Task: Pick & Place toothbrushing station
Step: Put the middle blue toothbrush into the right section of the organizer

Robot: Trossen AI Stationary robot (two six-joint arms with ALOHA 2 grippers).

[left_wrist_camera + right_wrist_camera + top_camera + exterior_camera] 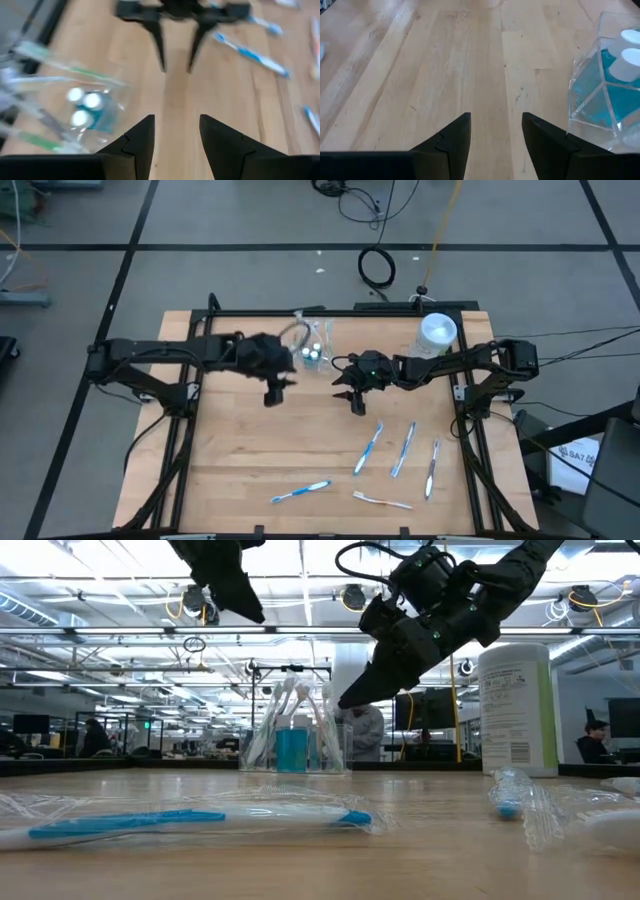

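I judged task partly done: small clear plastic cup [313, 345] near worktop's far edge held teal tubes and some brushes. Five slim wrapped toothbrushes [369, 448] lay toward near right corner. Left gripper [273, 394] and right gripper [351, 397] hovered mid-worktop, fingers apart, empty.

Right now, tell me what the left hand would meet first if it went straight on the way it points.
Probably the right hand, straight ahead with fingers apart; only bare wooden table lies between, though depth is unclear.
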